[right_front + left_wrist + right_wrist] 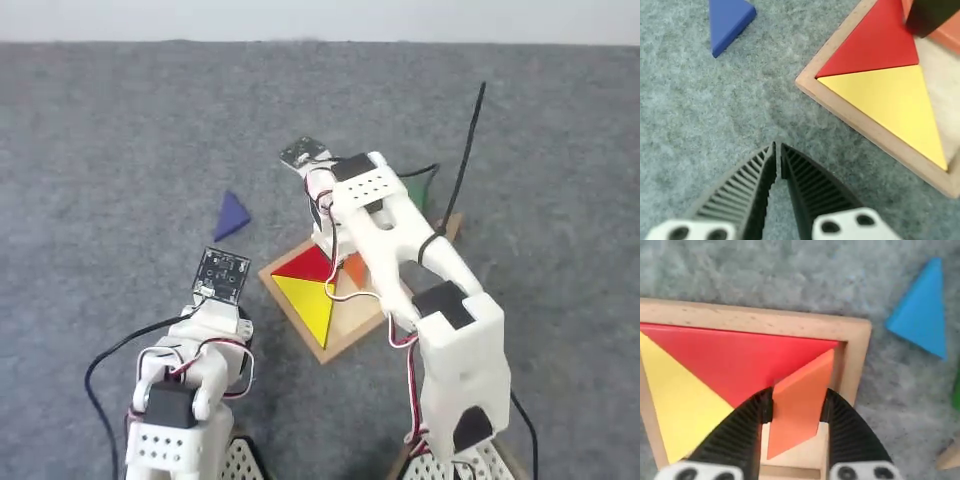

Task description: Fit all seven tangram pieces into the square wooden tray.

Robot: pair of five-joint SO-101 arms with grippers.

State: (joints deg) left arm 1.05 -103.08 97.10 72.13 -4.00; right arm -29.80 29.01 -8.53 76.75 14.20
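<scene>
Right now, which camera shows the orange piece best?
Right wrist view: the orange piece sits large between the jaws, over the tray. High view shows a sliver; left wrist view, a strip at its edge.

The left tool [778,146] hangs low, fingers [757,177] together; the right tool [797,399], arm stretched forward, pinches the orange piece [805,382].

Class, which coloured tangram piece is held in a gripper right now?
The orange piece: the right gripper pinches it over the wooden tray. The red triangle and yellow triangle lie flat in the tray; the dark blue triangle lies on the carpet.
</scene>
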